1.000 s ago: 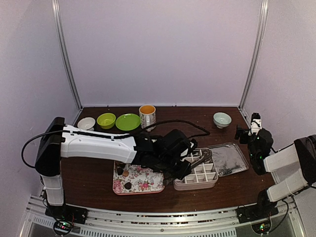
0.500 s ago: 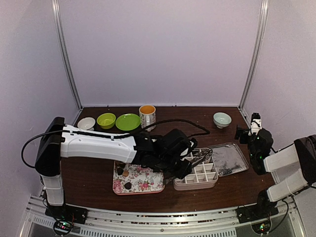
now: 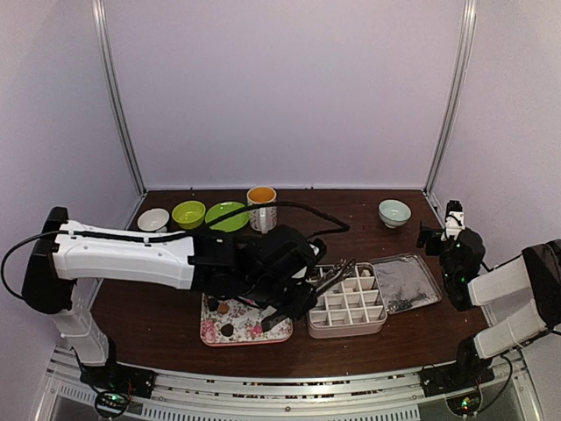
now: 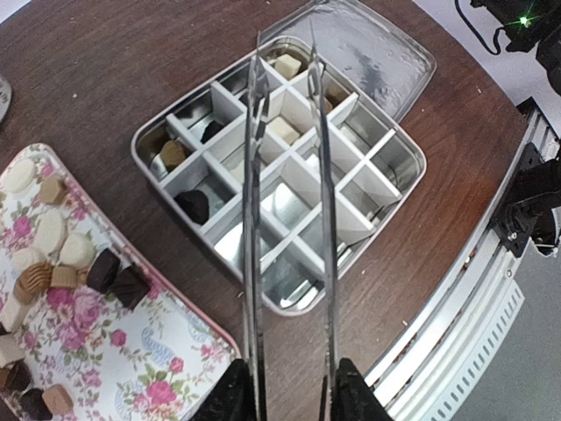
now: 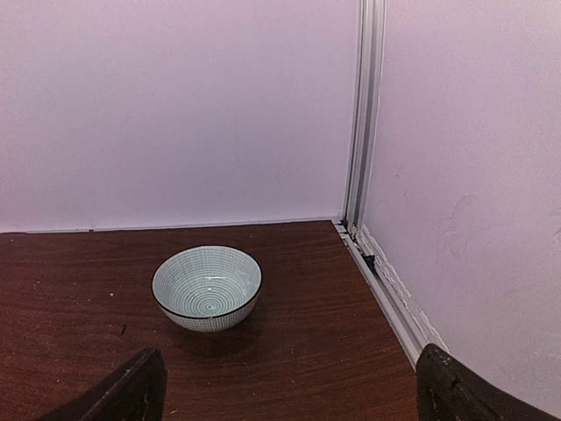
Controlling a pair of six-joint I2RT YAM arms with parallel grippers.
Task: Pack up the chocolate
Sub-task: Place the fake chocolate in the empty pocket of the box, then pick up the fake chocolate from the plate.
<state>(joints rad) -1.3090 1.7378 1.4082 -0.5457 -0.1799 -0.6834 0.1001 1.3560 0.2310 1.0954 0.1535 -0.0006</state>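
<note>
the chocolate (image 4: 105, 267) is a lot of small bite-sized pieces, dark brown, tan and creamy white, some round and some blocky, a few ridged on top. in the left wrist view most of it lies loose on a floral tray (image 4: 131, 360), bunched toward the tray's left part, with a few more pieces at the near left corner. the rest sits in a divided tin (image 4: 386, 171) just right of the tray, where white partitions cut it into square cells. a dark piece, a tan piece and another dark one sit in cells along the left side. a cream piece is near the middle, another cream one is in a far cell, and a brownish one is beside that, each alone in its cell. the cells on the near and right sides show bare shiny metal. the tin's lid (image 4: 377, 48) lies flat on the table (image 4: 105, 79) just beyond the tin's far side. the left claw (image 4: 289, 395) is pinched on the handles of metal tongs (image 4: 252, 263), whose two long blades reach out over the tin, tips slightly apart above the far cells. whether the tips grip anything i cannot tell. the right claw (image 5: 289, 390) is spread wide with nothing between its fingers, off at the right, facing a striped bowl (image 5: 208, 285) that shows only its ring pattern inside.
</note>
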